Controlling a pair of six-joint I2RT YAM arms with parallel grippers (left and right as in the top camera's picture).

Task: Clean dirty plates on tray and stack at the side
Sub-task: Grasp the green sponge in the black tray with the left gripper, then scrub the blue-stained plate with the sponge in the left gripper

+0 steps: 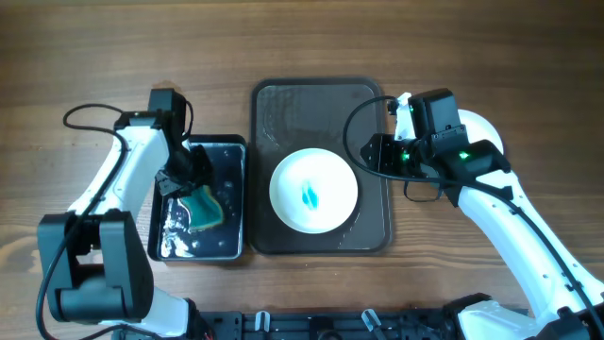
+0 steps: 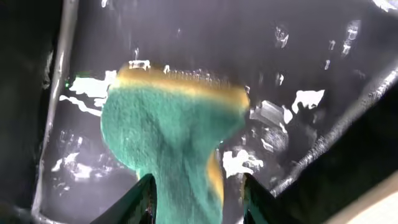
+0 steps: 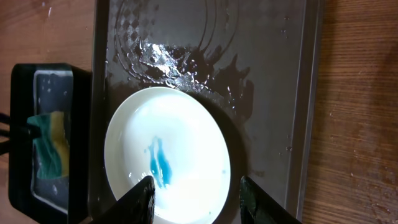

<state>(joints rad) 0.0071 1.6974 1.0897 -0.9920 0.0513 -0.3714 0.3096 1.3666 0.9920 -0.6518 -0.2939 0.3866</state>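
**One smeared plate left on the tray, sponge lying in the basin**

At the left of the overhead frame, the green-and-yellow sponge (image 2: 174, 137) lies under the open jaws of the left gripper (image 2: 196, 202), low in the wet black basin (image 1: 236, 151). In the centre, one plate (image 1: 330, 215) is sat on the tray (image 1: 311, 109), its teal smear (image 1: 310, 195) not wiped yet. The right gripper (image 3: 198, 205) is hung over that plate's rim, jaws part open, nothing held. At the right, a white shape (image 1: 483, 127) is half hidden behind the arm. It's probably the cleaned stack, so most of the job is likely done.
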